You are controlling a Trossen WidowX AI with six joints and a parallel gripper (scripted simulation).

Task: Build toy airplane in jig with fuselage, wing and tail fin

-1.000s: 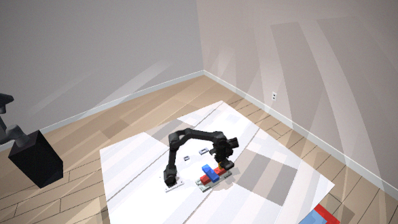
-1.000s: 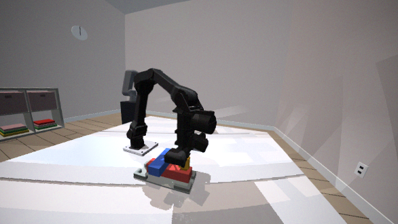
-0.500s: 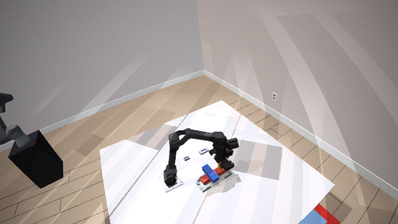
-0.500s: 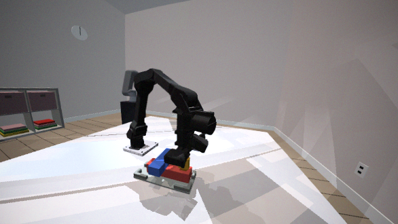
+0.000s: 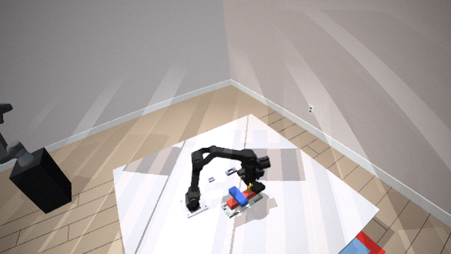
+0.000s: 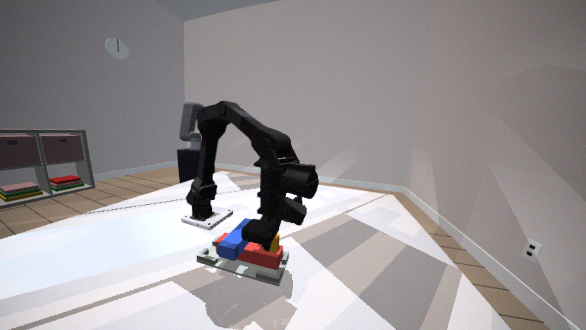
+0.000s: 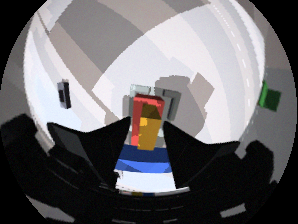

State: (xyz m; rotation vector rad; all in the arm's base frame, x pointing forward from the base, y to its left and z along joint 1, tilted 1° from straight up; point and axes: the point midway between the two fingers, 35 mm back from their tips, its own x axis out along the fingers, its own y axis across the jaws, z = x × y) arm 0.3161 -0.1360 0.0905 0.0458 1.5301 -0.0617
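The red fuselage (image 5: pixel 232 203) (image 6: pixel 260 257) (image 7: pixel 138 112) lies in the pale grey jig (image 5: pixel 231 214) (image 6: pixel 270 277) (image 7: pixel 172 103), looking flat. The blue wing (image 5: pixel 238 195) (image 6: pixel 230 248) (image 7: pixel 142 165) lies across the fuselage's top; its tab is hidden. The yellow tail fin (image 5: pixel 249 188) (image 6: pixel 274 243) (image 7: pixel 146 135) stands upright near the fuselage's tail end and appears down on it; its tab and socket are hidden. My gripper (image 5: pixel 252 188) (image 6: pixel 270 241) (image 7: pixel 147 121) is open around the fin, with a gap on each side in the wrist view.
Two small grey holders (image 5: pixel 231 171) (image 5: pixel 211 179) stand on the table behind the jig; one holder (image 7: pixel 64 94) shows at the wrist view's left. The arm's white base plate (image 5: pixel 194 209) (image 6: pixel 207 220) is beside the jig. The wing stands close to the gripper.
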